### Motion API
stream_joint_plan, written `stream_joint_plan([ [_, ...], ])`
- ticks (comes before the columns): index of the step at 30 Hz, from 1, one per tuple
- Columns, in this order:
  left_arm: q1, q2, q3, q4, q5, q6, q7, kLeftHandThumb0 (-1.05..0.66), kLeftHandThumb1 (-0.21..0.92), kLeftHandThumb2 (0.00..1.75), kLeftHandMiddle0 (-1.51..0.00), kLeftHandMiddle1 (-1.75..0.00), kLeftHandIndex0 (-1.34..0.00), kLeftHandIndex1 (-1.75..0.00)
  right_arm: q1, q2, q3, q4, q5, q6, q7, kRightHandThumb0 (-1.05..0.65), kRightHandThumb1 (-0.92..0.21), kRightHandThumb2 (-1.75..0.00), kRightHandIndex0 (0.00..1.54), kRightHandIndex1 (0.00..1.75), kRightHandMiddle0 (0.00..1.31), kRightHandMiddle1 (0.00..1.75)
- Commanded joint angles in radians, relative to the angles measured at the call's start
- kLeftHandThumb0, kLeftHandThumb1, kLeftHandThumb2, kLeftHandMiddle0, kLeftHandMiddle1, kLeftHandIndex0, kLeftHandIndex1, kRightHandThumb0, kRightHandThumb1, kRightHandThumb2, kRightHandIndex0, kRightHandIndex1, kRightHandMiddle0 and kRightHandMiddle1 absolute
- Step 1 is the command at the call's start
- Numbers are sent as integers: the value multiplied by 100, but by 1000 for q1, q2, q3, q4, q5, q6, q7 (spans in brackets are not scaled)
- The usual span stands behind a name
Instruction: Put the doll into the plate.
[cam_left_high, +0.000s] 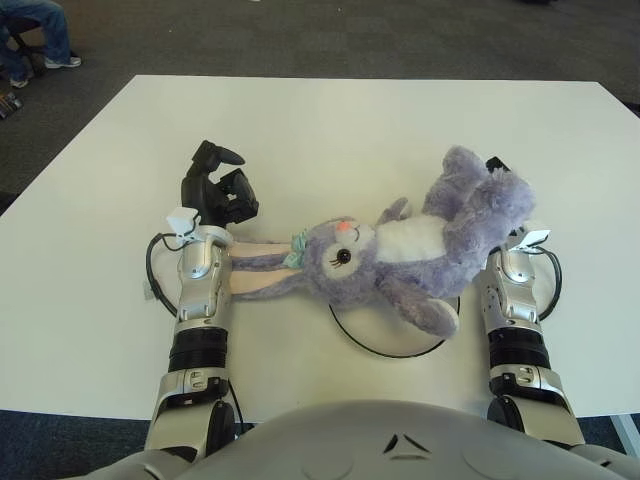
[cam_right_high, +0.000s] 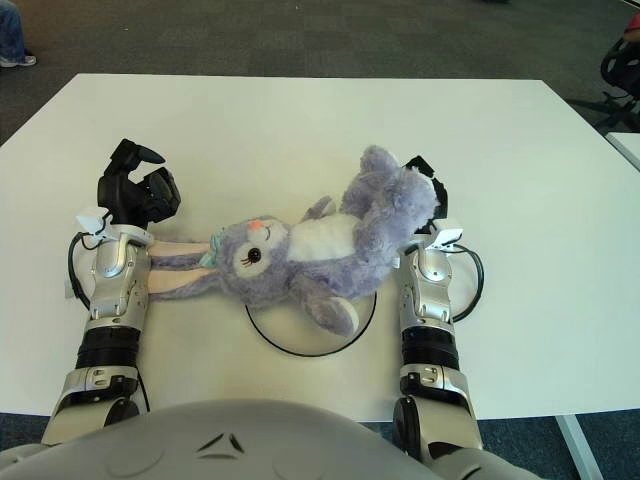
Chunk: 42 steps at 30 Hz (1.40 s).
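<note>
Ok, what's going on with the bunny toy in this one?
The right hand is behind the legs end of the purple bunny doll, whose body lies across the white plate while its head and long ears trail off toward the left. The left hand shows beside the ears, curled and holding nothing.

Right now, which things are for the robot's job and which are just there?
For the job: doll, plate, right hand behind the doll's legs.
Just there: left hand left of the doll's ears, white table, a person's legs.
</note>
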Motion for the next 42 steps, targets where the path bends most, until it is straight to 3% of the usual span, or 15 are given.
stream_joint_plan([
  [1,53,-17,-6,19,3,13,0,-48,30,134,-118,-175,-63,-175,30,17,0,6,-1,-14,-8,-51,-24,-141,129,175,68,175],
  [42,54,-21,-4,6,41,34,38,-48,30,134,-119,-175,-63,-175,30,15,4,3,-4,-4,-16,-51,-24,-140,130,175,67,175],
])
